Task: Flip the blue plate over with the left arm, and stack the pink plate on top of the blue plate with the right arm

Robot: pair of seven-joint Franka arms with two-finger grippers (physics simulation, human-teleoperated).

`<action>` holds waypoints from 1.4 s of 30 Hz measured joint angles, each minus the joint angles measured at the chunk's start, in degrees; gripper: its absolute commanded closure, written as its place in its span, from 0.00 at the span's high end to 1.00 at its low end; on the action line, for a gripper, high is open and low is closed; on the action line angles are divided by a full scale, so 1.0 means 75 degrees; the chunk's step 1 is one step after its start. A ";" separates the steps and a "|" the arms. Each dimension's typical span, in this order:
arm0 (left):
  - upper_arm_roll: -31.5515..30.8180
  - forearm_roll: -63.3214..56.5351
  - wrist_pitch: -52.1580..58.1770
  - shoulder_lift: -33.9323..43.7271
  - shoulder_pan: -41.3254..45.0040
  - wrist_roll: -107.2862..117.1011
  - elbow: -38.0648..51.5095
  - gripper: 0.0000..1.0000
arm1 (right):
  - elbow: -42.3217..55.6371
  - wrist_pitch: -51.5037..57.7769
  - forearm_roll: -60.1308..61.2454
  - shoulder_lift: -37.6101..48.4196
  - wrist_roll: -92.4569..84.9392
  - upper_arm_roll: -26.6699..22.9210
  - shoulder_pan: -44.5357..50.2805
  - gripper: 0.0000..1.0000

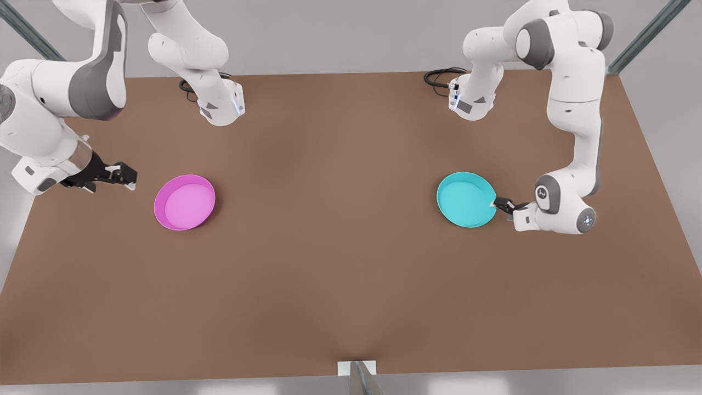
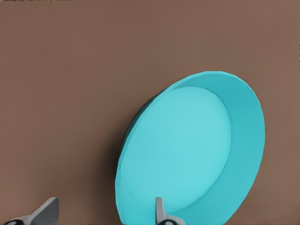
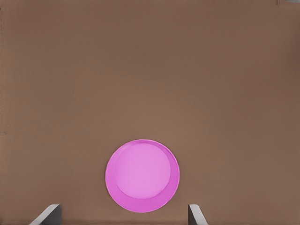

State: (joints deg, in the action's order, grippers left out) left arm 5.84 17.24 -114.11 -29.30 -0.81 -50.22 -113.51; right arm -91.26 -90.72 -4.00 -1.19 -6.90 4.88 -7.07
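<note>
Front view: high, looking down over table (image 1: 351, 285). Left wrist view: close on blue plate (image 2: 192, 150). Right wrist view: farther above pink plate (image 3: 142, 176). Front view shares both plates.

A wide brown table (image 1: 340, 274) takes up most of the room before me, its top matte and evenly lit, with only soft shadows. Behind it stands a plain pale grey wall (image 1: 340, 33). Slanted grey metal struts (image 1: 647, 35) rise at both far corners. Pale grey floor (image 1: 674, 137) shows past the table's sides and along its near edge. At the middle of that near edge sits a small white bracket (image 1: 356, 367) with a grey bar.
</note>
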 measured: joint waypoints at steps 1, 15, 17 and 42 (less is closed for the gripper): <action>-0.0001 0.0009 -0.0099 0.0011 0.0055 -0.0075 -0.0127 1.00 | 0.0000 0.0000 0.0000 0.0000 -0.0001 -0.0001 0.0031 1.00; -0.0039 0.0047 -0.0624 -0.0014 0.0378 -0.0122 -0.0275 0.67 | -0.0001 -0.0001 0.0001 -0.0015 -0.0015 0.0001 0.0137 1.00; -0.0040 0.0047 -0.0653 -0.0028 0.0411 -0.0082 -0.0269 0.58 | 0.0006 -0.0001 0.0001 -0.0030 -0.0017 0.0001 0.0100 1.00; 0.0002 -0.0481 -0.0057 0.1609 0.1216 0.1475 0.0983 0.21 | 0.0012 -0.0001 0.0116 -0.0049 -0.0057 -0.0012 -0.0359 1.00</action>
State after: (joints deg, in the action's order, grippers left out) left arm 5.85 13.62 -114.54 -17.23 8.31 -39.15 -106.14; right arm -91.16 -90.73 -3.13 -1.56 -7.32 4.78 -9.77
